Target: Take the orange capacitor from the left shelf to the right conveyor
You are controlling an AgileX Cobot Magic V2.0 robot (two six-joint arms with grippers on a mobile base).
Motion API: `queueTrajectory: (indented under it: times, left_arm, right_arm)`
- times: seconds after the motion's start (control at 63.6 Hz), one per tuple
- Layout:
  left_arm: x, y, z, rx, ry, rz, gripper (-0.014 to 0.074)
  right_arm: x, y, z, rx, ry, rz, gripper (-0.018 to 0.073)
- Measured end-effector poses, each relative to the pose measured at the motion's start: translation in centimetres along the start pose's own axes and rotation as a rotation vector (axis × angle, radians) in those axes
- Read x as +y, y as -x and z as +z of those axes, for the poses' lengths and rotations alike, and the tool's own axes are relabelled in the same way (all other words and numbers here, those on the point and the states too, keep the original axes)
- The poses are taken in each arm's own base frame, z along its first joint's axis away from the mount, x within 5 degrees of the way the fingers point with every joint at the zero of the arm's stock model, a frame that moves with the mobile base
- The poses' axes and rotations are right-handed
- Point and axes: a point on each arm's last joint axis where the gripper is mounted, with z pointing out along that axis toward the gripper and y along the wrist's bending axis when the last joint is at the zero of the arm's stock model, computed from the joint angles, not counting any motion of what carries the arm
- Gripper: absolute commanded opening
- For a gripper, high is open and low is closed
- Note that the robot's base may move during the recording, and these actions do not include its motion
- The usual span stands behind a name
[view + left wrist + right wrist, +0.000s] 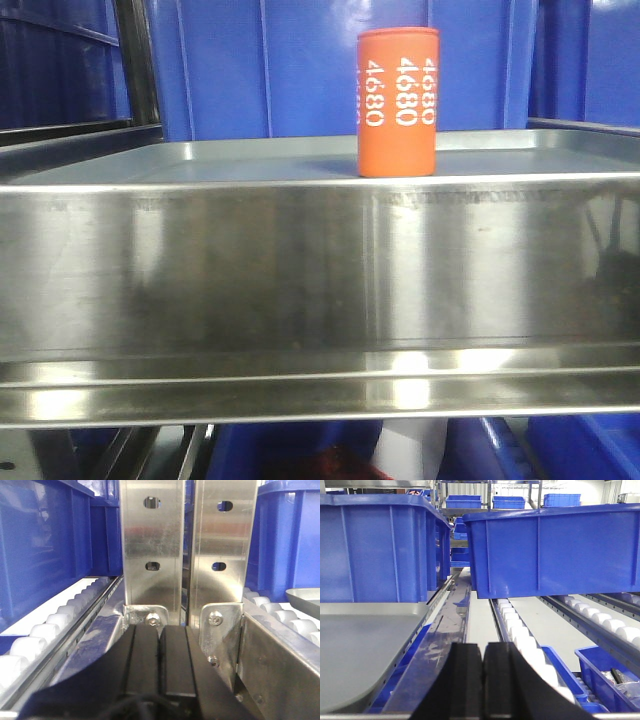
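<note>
Front-facing view: orange capacitor (397, 100) stands upright on left shelf (300, 270), right of centre, behind its tall steel lip, blue crates (250, 60) beyond. Left gripper (159, 632) closed, empty, facing steel uprights (150, 545). Right gripper (483, 650) closed, empty, near white rollers (520, 630).

Your front camera sat low and very close to the left shelf (300, 270), facing its front lip squarely. The steel filled most of the frame, with the orange capacitor (397, 100) just above the rim and blue crates (250, 60) behind. Your left wrist camera looked forward along the left gripper (160, 630) at two steel uprights (150, 545) close ahead. Your right wrist camera looked along the right gripper (483, 650) down a long, deep aisle. Both wrist views shared white roller tracks (45, 630) and blue crates.
</note>
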Motion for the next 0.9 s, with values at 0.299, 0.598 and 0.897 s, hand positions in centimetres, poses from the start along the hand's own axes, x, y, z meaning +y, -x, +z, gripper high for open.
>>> queueTrajectory:
  times: [0.299, 0.598, 0.897]
  left_arm:
    - [0.0, 0.0, 0.0, 0.000, 0.000, 0.000, -0.0105]
    - [0.0, 0.0, 0.0, 0.000, 0.000, 0.000, -0.0105]
    - [0.0, 0.0, 0.0, 0.000, 0.000, 0.000, -0.0105]
  right_arm:
    - [0.0, 0.0, 0.0, 0.000, 0.000, 0.000, 0.0055]
    - [0.1, 1.1, -0.1, -0.118, 0.009, 0.018, 0.0055]
    - [0.5, 7.9, -1.2, -0.245, 0.047, 0.125, 0.0055]
